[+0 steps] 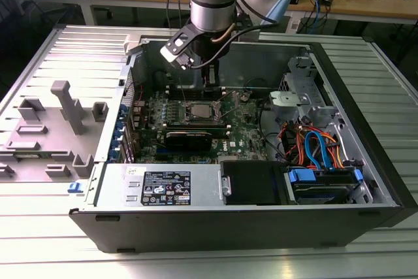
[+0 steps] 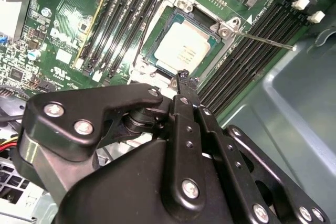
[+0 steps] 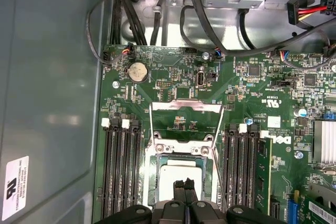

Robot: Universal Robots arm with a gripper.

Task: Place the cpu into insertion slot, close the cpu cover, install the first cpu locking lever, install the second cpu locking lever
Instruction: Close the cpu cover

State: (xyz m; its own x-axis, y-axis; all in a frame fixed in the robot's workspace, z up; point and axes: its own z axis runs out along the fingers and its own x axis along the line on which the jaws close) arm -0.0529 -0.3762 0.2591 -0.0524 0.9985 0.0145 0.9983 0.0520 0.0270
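The cpu (image 2: 182, 51) lies flat in the insertion slot (image 2: 157, 39) on the green motherboard, silver top up; it also shows in the first wrist view (image 3: 172, 174). The cpu cover (image 3: 186, 106) is open, swung back from the slot, with board visible through its window. A thin locking lever (image 2: 262, 39) sticks out free from one corner of the slot. My gripper (image 2: 184, 77) is shut with nothing between its fingers. Its tips hang just above the cpu's near edge (image 3: 185, 184). In the exterior view the gripper (image 1: 210, 82) stands over the slot (image 1: 201, 112) inside the case.
Long black memory slots (image 3: 119, 166) flank the socket on both sides. The grey case wall (image 3: 47, 77) is close beside them. Cables and a drive cage (image 1: 313, 148) fill the exterior view's right. A power supply (image 1: 163, 187) lies in front. Grey fixtures (image 1: 65, 106) stand on the exterior view's left.
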